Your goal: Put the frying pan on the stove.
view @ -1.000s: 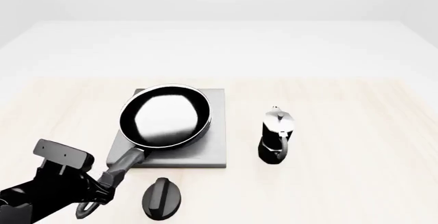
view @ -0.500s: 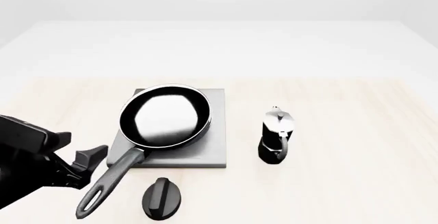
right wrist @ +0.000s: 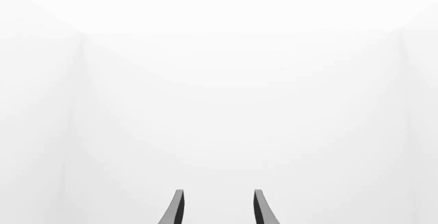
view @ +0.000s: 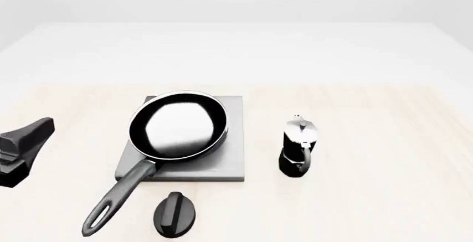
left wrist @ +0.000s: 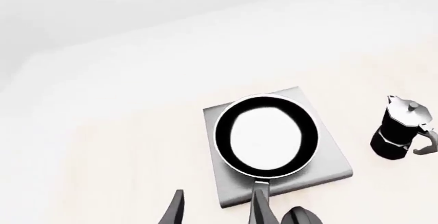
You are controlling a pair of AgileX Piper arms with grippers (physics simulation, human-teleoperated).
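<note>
Front view: the frying pan (view: 179, 124) sits on the stove (view: 221, 159), its round black bowl covering most of the grey slab and overlapping the slab's far left corner. The pan's glossy inside reflects pale light. Its long dark grey handle runs off the stove's near left corner toward the camera, the slotted end resting over the pale wooden table (view: 384, 197). Just beside the handle's end, on the table in front of the stove, lies a small black oval lid (view: 176, 214). A black and silver moka pot (view: 298, 145) stands upright to the right of the stove, apart from it.

At the left edge of the frame, part of the left arm (view: 22, 148) shows as a dark block, well apart from the pan's handle and touching nothing.

Left wrist view: the left gripper (left wrist: 215, 211) looks down over the scene from above, its two dark fingers spread with a clear gap between them and nothing held. The pan (left wrist: 267, 136) is seen centred on the stove (left wrist: 329, 167), with the moka pot (left wrist: 400, 134) off to one side and the lid (left wrist: 301, 216) at the frame's edge.

Right wrist view: the right gripper (right wrist: 215, 211) faces blank white surroundings, its fingers parted and empty.
</note>
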